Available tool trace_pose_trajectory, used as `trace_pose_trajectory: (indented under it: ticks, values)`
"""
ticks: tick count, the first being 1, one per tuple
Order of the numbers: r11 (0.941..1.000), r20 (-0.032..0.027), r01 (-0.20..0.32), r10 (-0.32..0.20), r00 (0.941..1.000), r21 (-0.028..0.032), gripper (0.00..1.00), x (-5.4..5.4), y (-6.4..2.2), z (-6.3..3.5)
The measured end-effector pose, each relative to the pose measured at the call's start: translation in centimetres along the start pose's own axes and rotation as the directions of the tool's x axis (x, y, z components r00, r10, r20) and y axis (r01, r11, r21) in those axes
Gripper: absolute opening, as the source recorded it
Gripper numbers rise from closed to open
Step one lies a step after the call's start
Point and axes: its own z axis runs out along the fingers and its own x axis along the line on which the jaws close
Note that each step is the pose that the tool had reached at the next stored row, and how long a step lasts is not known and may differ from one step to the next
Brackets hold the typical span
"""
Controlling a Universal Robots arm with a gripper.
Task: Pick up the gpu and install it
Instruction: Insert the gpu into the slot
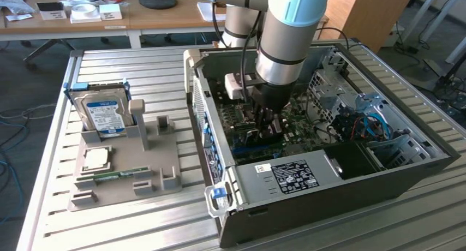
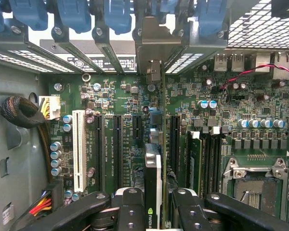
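Note:
The gpu (image 2: 153,166) stands on edge between my fingers, a thin dark card with a silver edge. It runs over the black expansion slots of the green motherboard (image 2: 130,103). Its metal bracket (image 2: 151,45) lines up with the rear slot covers of the case. My gripper (image 2: 156,199) is shut on the card's near end, one black finger (image 2: 130,211) on each side of it. In the exterior view the gripper (image 1: 266,123) reaches down into the open computer case (image 1: 328,177), with the gpu (image 1: 263,132) low over the board.
A grey fixture tray (image 1: 156,155) at the exterior view's left holds a blue-labelled hard drive (image 1: 104,113), a processor chip (image 1: 96,158) and a green memory stick (image 1: 113,176). Beside the card sit a white slot (image 2: 78,149), a cable bundle (image 2: 21,111) and the processor socket (image 2: 253,180).

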Motion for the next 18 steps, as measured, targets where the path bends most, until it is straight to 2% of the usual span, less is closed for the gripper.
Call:
trace_pose_trajectory:
  ticks: [18]
  values:
    - [1.0000,-0.0004,0.000,0.000,1.0000,0.0005,0.27,0.02,0.43,0.05]
